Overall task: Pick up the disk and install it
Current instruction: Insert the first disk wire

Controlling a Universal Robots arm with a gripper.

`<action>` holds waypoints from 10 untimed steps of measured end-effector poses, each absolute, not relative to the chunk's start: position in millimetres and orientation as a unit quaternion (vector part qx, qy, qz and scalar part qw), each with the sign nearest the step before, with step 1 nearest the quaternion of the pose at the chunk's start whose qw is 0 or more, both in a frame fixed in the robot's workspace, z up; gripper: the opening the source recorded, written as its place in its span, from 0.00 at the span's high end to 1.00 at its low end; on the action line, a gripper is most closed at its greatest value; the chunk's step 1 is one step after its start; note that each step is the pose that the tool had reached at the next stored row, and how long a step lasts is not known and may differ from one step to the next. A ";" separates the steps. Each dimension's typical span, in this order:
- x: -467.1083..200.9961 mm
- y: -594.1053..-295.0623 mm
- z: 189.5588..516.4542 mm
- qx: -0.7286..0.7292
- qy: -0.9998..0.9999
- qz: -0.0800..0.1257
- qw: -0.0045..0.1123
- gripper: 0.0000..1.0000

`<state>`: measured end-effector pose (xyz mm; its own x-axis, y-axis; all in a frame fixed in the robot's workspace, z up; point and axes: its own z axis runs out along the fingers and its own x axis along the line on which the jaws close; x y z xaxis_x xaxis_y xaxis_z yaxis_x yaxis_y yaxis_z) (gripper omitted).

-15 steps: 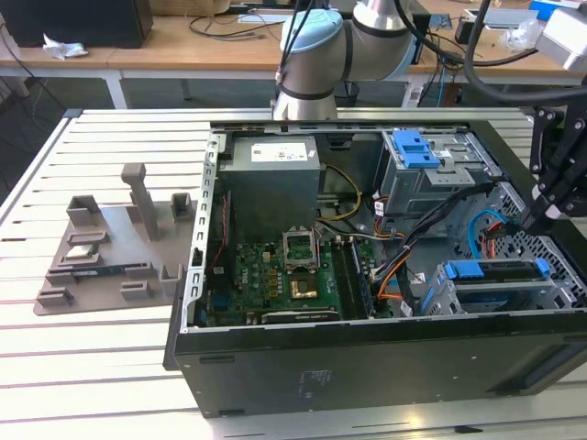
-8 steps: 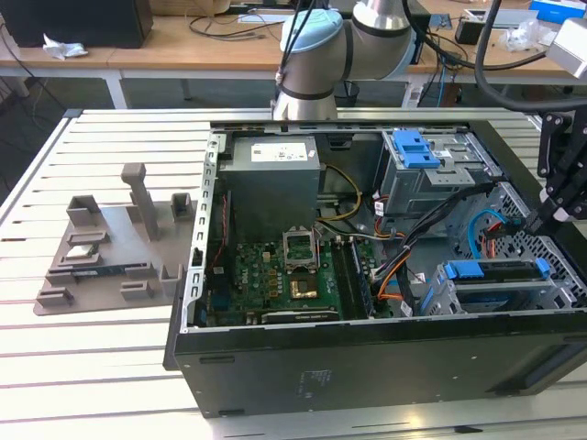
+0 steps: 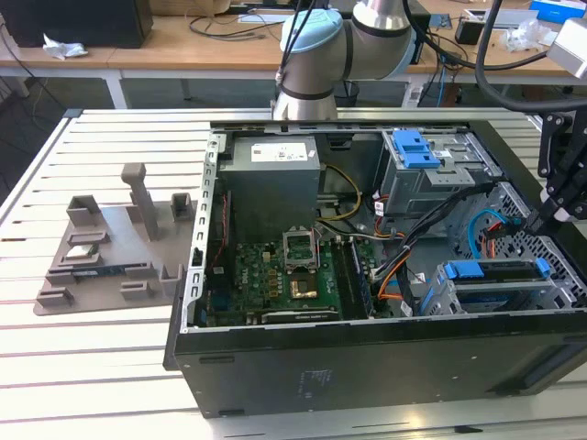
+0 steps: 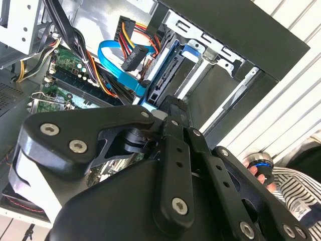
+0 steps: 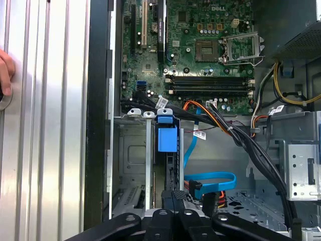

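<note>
Claw pinched together, tips above and just short of the disk, which sits on edge in the bay; blue cable curls just beside the claw.

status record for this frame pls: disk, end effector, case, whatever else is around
disk: on edge in the drive cage, blue rails showing
end effector: at the disk's connector end; not touching
case: open PC tower on its side, motherboard exposed
blue data cable: loose beside the disk
grey fixture: on the table, to the exterior view's left of the case
hand: a person's, on the table beside the case
</note>
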<state>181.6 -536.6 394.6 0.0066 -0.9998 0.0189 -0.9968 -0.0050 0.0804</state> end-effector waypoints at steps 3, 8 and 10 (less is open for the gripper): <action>181.7 -536.6 394.5 0.709 -0.704 -0.022 0.035 0.89; 181.8 -536.7 394.5 0.709 -0.704 -0.022 0.035 0.83; 181.8 -536.6 394.6 0.709 -0.704 -0.022 0.035 0.70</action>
